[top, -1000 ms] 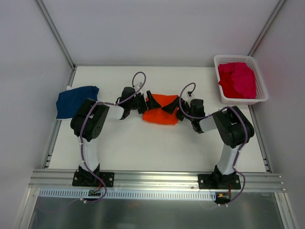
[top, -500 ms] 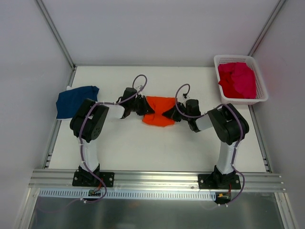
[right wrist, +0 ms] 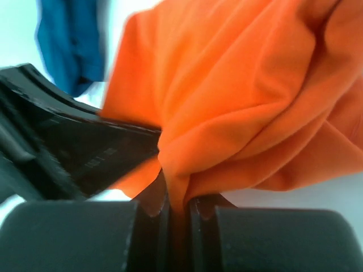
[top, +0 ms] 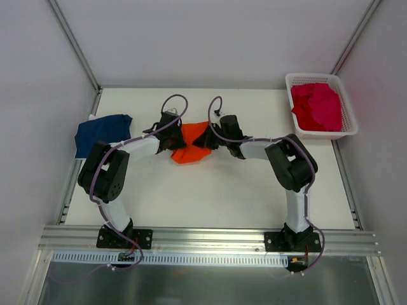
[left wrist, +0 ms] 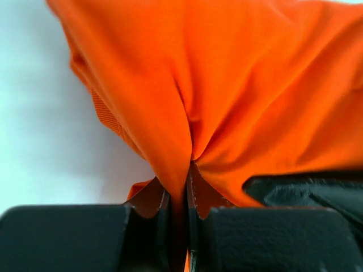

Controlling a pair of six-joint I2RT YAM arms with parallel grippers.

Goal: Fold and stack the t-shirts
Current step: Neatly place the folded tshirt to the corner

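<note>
Orange t-shirt [top: 189, 149]: bunched into a crumpled wad over the far half of the bench [top: 210, 197], a little left of centre, between the two pincers.
Left pincer [top: 173, 141]: closed tight on the left side of the orange t-shirt; in the left wrist view a pinched fold of the cloth runs down into the thin slit between its fingers [left wrist: 152, 201].
Right pincer [top: 207, 141]: closed tight on the right side of the same t-shirt; in the right wrist view a gathered ridge of orange cloth sits squeezed between its black fingers [right wrist: 205, 205].
Pincers to each other: near one another and facing inward, with only the wadded orange cloth between them; the left pincer's black body shows at the left of the right wrist view.
Cloth shape: folds fan out from each pinch point, and a tip hangs toward the near left; whether that tip touches the bench cannot be told.
Navy blue t-shirt [top: 102, 135]: lies flattened and roughly folded at the bench's left edge, well apart from the orange one.
Magenta-pink t-shirts [top: 316, 106]: heaped loosely inside the white lattice basket [top: 348, 115].
Basket: stands at the far right corner of the bench, well apart from both arms.
</note>
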